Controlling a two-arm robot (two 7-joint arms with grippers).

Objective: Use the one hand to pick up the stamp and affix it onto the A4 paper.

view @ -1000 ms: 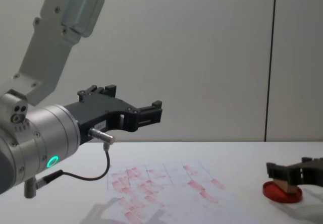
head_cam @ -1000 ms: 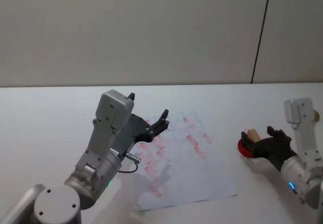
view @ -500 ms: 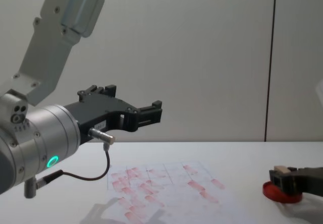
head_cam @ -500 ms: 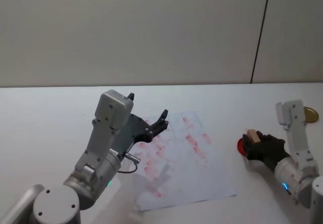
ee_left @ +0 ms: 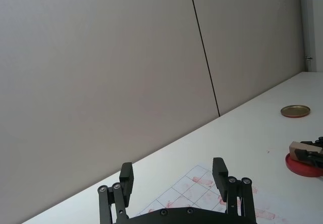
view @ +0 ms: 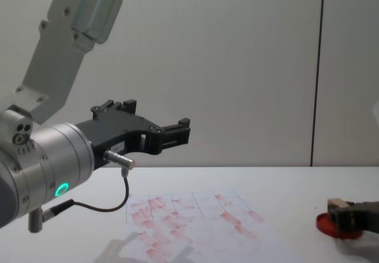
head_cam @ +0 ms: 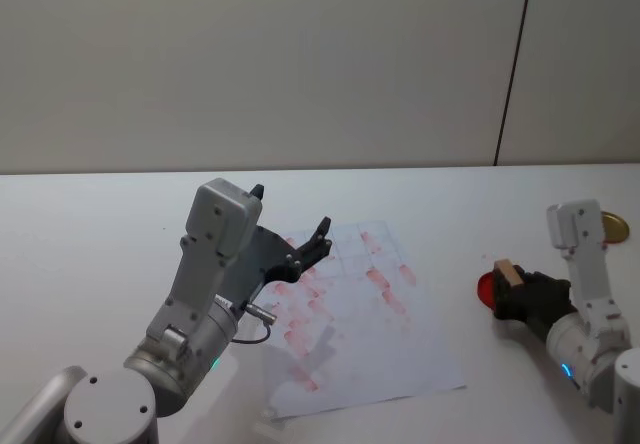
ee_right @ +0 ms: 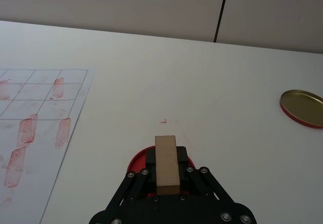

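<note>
The stamp, a small tan wooden block, sits between the black fingers of my right gripper, which is shut on it. It stands directly over the flat round red ink pad; I cannot tell whether it touches the pad. The chest view shows the stamp low at the right edge. The A4 paper, a white gridded sheet covered in reddish stamp marks, lies in the table's middle, left of the pad. My left gripper hovers open above the paper's near-left part, holding nothing.
A round gold lid lies on the white table beyond the right gripper. A cable hangs under the left wrist. A pale wall with a dark vertical seam stands behind the table.
The right gripper, open around the stamp a second ago, has shut on it and moved slightly down. The left arm has not moved.
</note>
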